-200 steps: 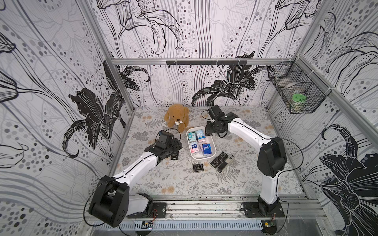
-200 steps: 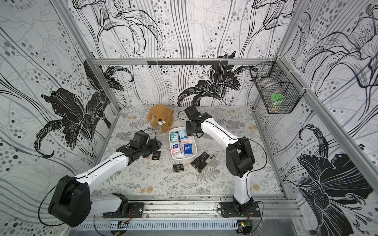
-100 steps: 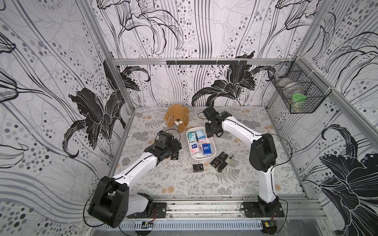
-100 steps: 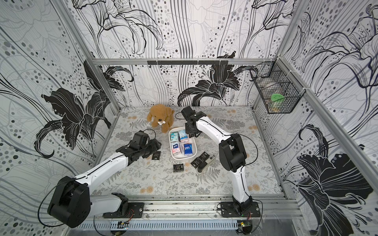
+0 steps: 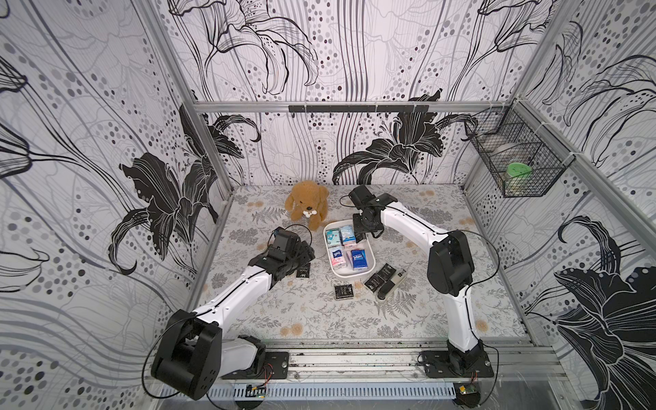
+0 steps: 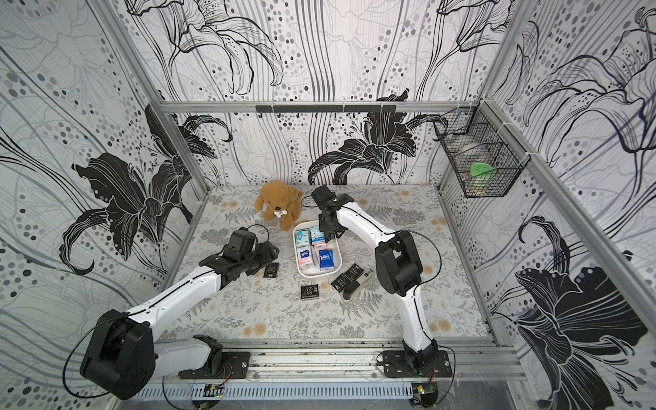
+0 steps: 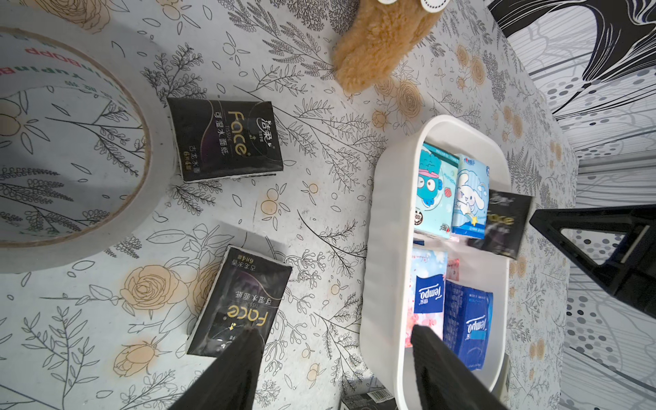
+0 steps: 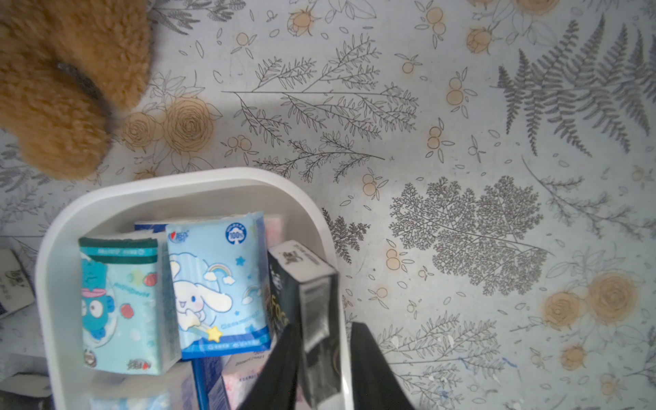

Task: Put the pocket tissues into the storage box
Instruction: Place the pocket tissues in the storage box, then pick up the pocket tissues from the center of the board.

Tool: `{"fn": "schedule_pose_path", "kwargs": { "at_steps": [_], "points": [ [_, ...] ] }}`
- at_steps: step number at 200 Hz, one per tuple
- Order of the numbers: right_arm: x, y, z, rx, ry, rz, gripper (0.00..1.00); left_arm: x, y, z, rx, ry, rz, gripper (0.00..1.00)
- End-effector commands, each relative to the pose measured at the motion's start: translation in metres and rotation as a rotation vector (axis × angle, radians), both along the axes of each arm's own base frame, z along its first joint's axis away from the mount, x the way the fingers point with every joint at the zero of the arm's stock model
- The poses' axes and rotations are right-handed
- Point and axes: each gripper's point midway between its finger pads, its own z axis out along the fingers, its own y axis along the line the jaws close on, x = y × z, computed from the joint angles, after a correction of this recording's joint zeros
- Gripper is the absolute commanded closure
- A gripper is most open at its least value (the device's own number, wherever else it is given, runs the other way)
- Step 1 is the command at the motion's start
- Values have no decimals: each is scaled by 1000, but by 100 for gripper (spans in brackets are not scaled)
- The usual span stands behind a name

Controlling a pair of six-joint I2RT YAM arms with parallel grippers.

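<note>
surface (image 5: 319, 319): a floral sheet walled on three sides. A wide bare stretch lies towards the right wall, so low arm moves have room there.
storage box (image 5: 346, 274): the white tray sits mid-surface, its far end just beside the plush dog (image 5: 307, 204). It looks partly filled, and a narrow strip at its near end is bare white.
tape roll (image 7: 71, 142): just beside one loose black packet (image 7: 225, 140), perhaps touching it. That side is crowded for a grasp.
left gripper (image 7: 335, 332): jaws spread wide and empty, hanging over the strip between a second loose packet (image 7: 245, 301) and the box's wall.
right gripper (image 8: 323, 324): jaws slightly parted on either side of the carried black packet (image 8: 301, 284). A thin gap shows on one side, so I cannot tell whether it grips.
carried black packet: on edge right at the box's wall, against the light blue one. It could tip in or out.
pocket tissues in the box: teal (image 7: 431, 188), light blue (image 7: 470, 197), pink-white (image 7: 427, 284) and dark blue (image 7: 468, 319).
pocket tissues left outside: in a top view, black ones beside the left arm (image 5: 303, 272) and in front of the box (image 5: 343, 293), and what looks like two (image 5: 380, 278) against the long black-and-silver object (image 5: 392, 288).
</note>
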Motion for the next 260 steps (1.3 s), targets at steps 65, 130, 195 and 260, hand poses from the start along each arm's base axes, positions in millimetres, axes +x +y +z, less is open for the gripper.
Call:
{"fn": "schedule_pose_path", "kwargs": {
  "at_steps": [65,130,195,260],
  "points": [
    [-15,6,35,111,-42,18,49,4,9,3,-1,-21,37,28],
    [-67,-17,41,220,-42,-20,44,18,40,-3,183,41,97,24],
    [-100,-40,39,244,-44,-62,42,80,38,-7,350,28,-16,24],
    [-102,-45,52,244,-74,-68,41,130,48,-44,435,121,-125,24]
  ]
}}
